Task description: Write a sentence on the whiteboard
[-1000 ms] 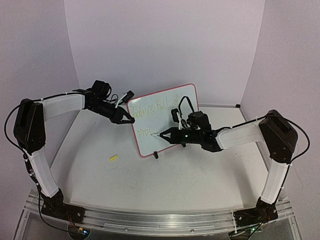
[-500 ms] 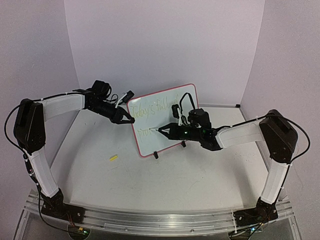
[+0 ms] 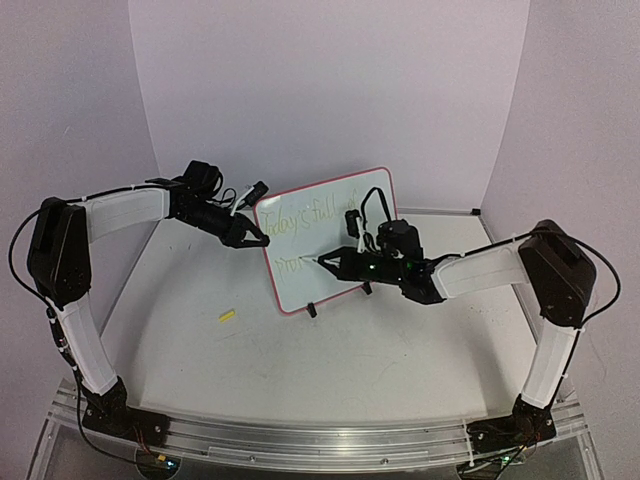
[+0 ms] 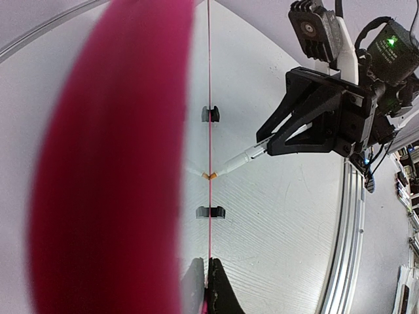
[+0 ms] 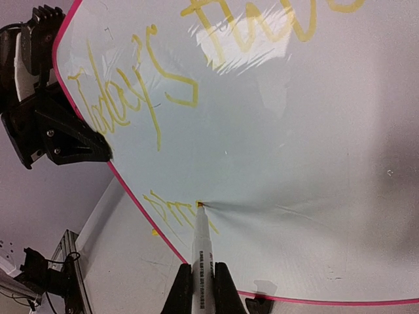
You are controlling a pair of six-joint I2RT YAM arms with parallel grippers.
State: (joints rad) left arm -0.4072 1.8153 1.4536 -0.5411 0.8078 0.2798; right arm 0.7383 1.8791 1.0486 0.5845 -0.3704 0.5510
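White tabletop (image 3: 200,360), pale lilac walls close on three sides.

Change since a second ago: right gripper (image 3: 340,260) has lifted slightly and its marker (image 3: 328,260) tip sits a touch higher on the second line. A bit more yellow script shows there. Left arm and board have not moved.

Whiteboard (image 3: 300,288) stands upright just above frame centre on black clip feet (image 3: 312,311), red frame tilted, right corner highest. Sentence (image 5: 131,98): top line "Today's full...", lower line begun with "Pro...", the rest unclear.

Left gripper (image 3: 258,238) is clenched on the board's left edge, upper part. Right gripper's jaws are clamped around the marker barrel, nib touching the board.

Small yellow piece (image 3: 227,316) lies lower left of the board, well apart. Open tabletop runs from the board toward the aluminium rail (image 3: 300,435) along the bottom of the frame.
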